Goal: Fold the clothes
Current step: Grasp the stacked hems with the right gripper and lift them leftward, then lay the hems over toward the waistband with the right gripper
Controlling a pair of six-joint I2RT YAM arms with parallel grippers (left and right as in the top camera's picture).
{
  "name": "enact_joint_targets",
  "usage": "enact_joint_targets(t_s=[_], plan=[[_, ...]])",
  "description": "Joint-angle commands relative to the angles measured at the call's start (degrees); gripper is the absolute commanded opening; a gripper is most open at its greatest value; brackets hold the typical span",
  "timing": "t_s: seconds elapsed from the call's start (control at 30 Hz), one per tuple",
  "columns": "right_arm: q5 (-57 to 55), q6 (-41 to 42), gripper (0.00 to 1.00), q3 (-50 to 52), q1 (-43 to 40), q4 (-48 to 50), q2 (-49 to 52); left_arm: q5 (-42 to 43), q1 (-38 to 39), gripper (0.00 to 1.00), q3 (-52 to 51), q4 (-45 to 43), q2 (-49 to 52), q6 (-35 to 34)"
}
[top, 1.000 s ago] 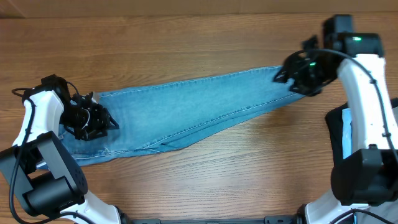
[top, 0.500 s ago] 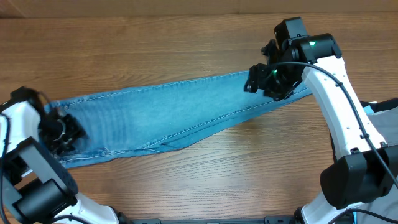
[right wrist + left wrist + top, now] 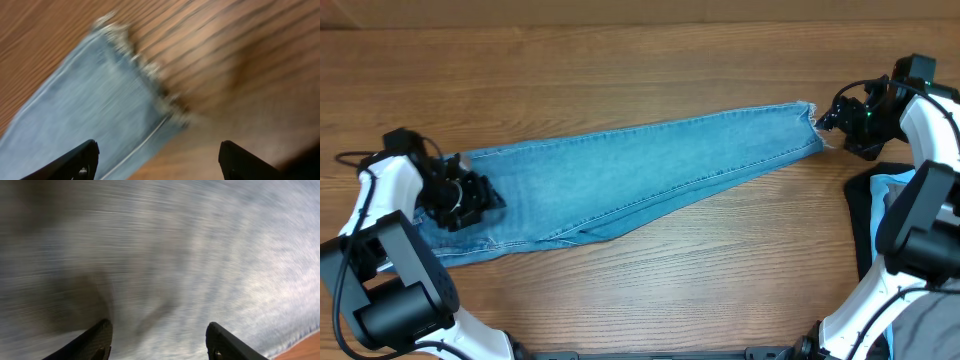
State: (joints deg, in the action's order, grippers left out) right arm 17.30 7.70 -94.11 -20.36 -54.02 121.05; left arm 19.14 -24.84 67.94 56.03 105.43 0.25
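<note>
Jeans lie flat, frayed hem beside spread right fingers, wooden table beyond.

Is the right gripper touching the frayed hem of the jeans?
Cannot tell. Overhead, the right gripper sits just beside the hem of the jeans. The blurred right wrist view shows its jaws open, with no plain contact or gap.

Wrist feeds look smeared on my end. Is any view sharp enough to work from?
Overhead: sharp and evenly lit, jeans clear. Left wrist: heavy motion streaks, denim weave unreadable. Right wrist: softer blur, frayed hem recognisable.
</note>
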Motion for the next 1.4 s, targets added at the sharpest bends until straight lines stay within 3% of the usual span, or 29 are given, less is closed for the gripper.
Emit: enact_joint_targets(t_s=[0.0, 0.13, 0.23, 0.33, 0.43, 0.47, 0.5, 0.7, 0.83, 0.97, 1.1, 1.37], plan=[[1.9, -2.2, 0.81, 0.1, 0.0, 2.9, 4.0, 1.2, 2.3, 0.64, -0.2, -0.1, -1.7, 2.4], [5.1, -2.8, 0.67, 0.1, 0.7, 3.0, 8.4, 1.2, 2.8, 0.66, -0.2, 0.1, -1.7, 2.3], [11.0, -6.7, 0.63, 0.1, 2.1, 1.2, 10.2, 1.3, 2.8, 0.66, -0.2, 0.2, -1.7, 2.3], [12.0, -8.2, 0.48, 0.1, 3.4, 0.3, 10.3, 1.3, 2.8, 0.66, -0.2, 0.7, -1.7, 2.3], [12.0, -8.2, 0.27, 0.1, 3.7, 0.6, 10.3, 1.3, 2.8, 0.66, -0.2, 1.2, -1.7, 2.3], [12.0, -8.1, 0.11, 0.0, 3.4, 0.9, 10.3, 1.3, 2.8, 0.66, -0.2, 1.5, -1.7, 2.3], [12.0, -7.7, 0.05, -0.3, 3.0, 0.8, 10.2, 1.3, 2.8, 0.66, -0.2, 1.6, -1.7, 2.3], [11.7, -2.4, 0.04, -4.4, -1.3, -1.0, 5.1, 1.4, 2.7, 0.61, 1.2, 3.3, -1.7, 2.4], [11.7, 4.0, 0.04, -5.1, -5.9, -1.4, -3.2, 1.5, 2.7, 0.58, 9.1, 10.4, -1.8, 2.6], [11.3, 0.6, 0.04, -5.1, -7.2, -5.3, -13.3, 1.5, 2.7, 0.58, 20.4, 20.0, -2.4, 2.8], [11.3, -3.3, 0.04, -5.1, -0.4, -9.4, -20.5, 3.0, 2.7, 0.57, 31.9, 28.8, -3.3, 2.8], [11.0, 1.5, 0.04, -4.9, 27.9, -10.7, -23.3, 5.4, 2.7, 0.61, 52.4, 39.7, -7.8, 2.8]])
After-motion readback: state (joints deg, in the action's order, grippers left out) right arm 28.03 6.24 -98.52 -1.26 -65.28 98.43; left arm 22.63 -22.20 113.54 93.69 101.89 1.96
